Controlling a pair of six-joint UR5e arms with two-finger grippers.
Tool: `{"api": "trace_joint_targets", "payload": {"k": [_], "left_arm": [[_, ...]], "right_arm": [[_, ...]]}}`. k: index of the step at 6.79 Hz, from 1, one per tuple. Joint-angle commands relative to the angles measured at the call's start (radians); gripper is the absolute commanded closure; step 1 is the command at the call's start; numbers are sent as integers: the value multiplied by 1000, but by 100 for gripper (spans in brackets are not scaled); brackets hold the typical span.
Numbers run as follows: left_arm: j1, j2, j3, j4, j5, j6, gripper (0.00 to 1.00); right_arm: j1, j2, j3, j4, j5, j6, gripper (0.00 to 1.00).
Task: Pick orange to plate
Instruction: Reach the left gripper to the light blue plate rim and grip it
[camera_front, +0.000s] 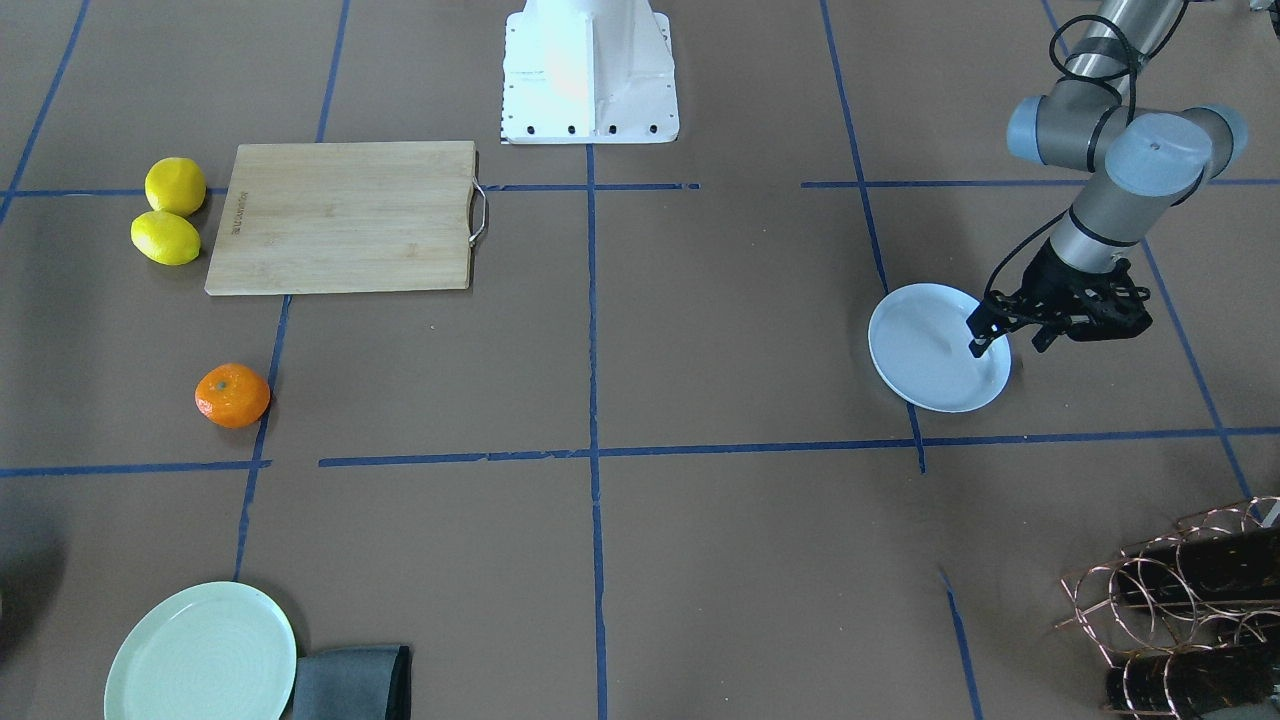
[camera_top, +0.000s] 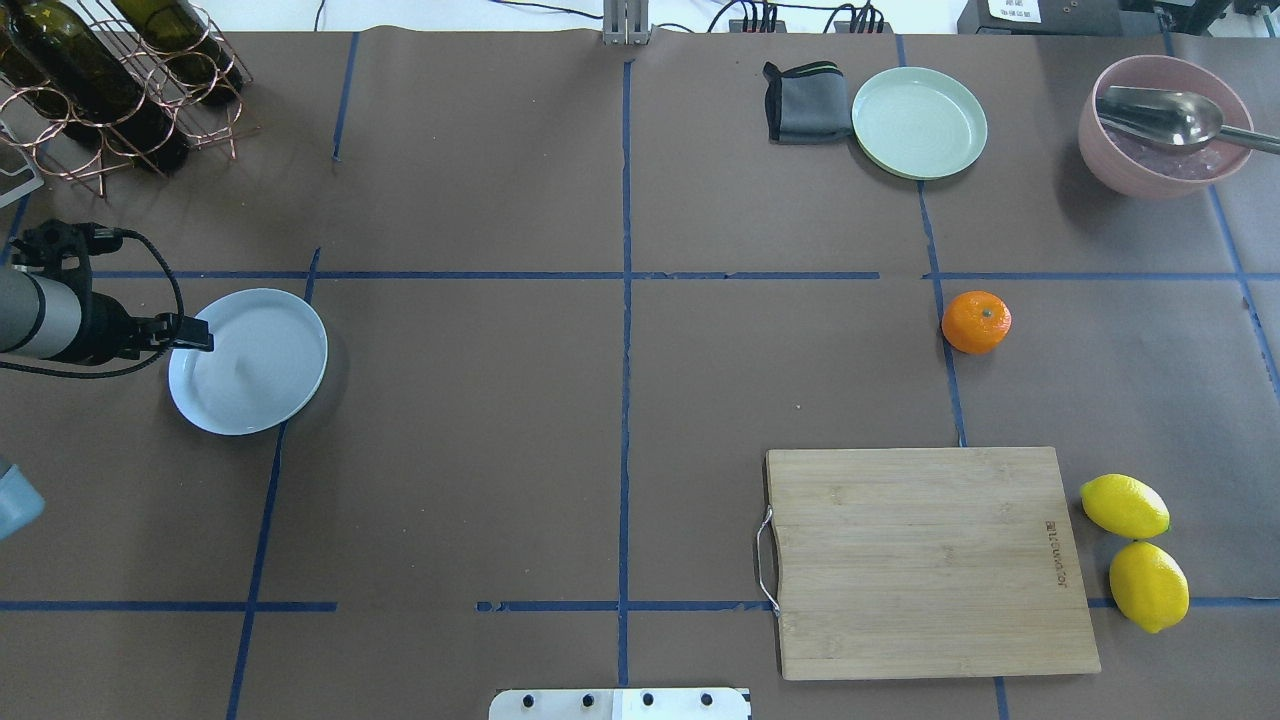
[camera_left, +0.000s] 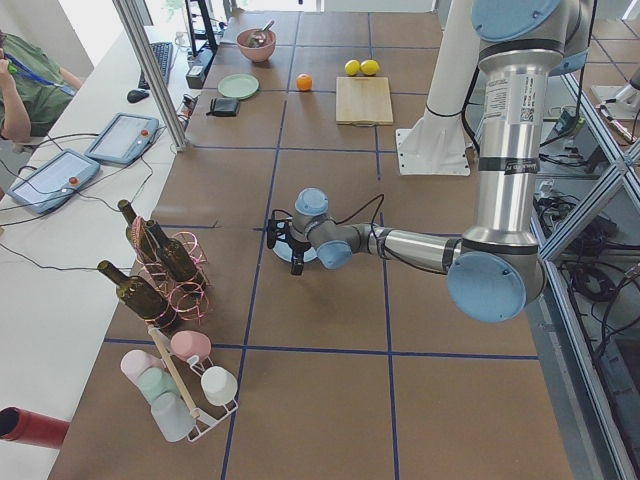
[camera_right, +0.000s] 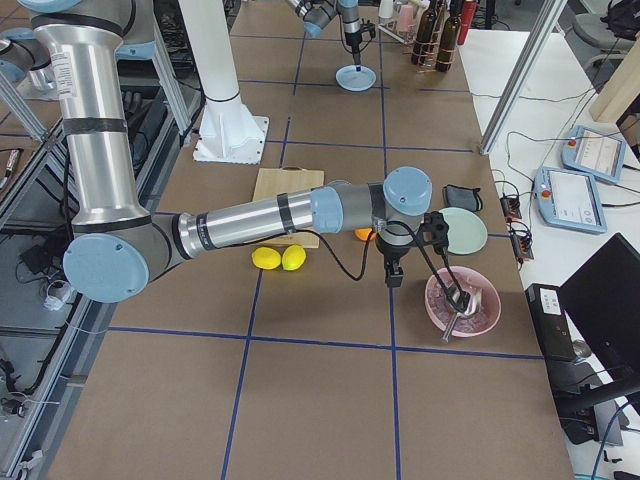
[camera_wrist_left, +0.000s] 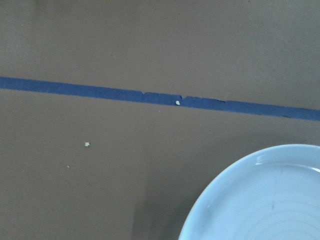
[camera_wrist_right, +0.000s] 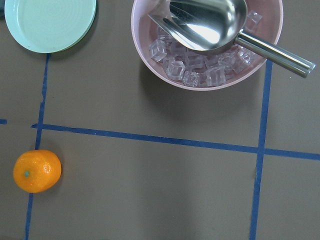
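The orange (camera_top: 976, 322) lies on the brown table, beyond the cutting board's far corner; it also shows as the orange (camera_front: 232, 395) in the front view and low on the left as the orange (camera_wrist_right: 37, 171) in the right wrist view. The bluish-white plate (camera_top: 255, 375) sits empty far off on the left side. My left gripper (camera_front: 1006, 345) is down at the plate's (camera_front: 925, 350) outer rim, open, one finger over the plate and one outside it. My right gripper (camera_right: 393, 277) shows only in the right side view, hovering near the orange (camera_right: 364, 235); it is open.
A wooden cutting board (camera_top: 925, 560) with two lemons (camera_top: 1135, 545) beside it lies near the orange. Beyond it stand a pale green plate (camera_top: 919, 122), a grey cloth (camera_top: 802, 102) and a pink bowl (camera_top: 1160, 125) of ice with a metal scoop. A wine rack (camera_top: 110, 80) stands behind the bluish plate.
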Motion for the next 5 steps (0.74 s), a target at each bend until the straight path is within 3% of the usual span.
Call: {"api": "trace_joint_targets", "payload": {"k": [1,4,5], "left_arm": [[6,0,-1,0,11,-3,17],[6,2,1,2,10,-3,55],[6,2,-1,2,10,-3,55]], "right_arm": [[1,0,1,0,0,2,0],[0,-2,16,0,0,22,0],[1,-2,19,0,0,24,0]]}}
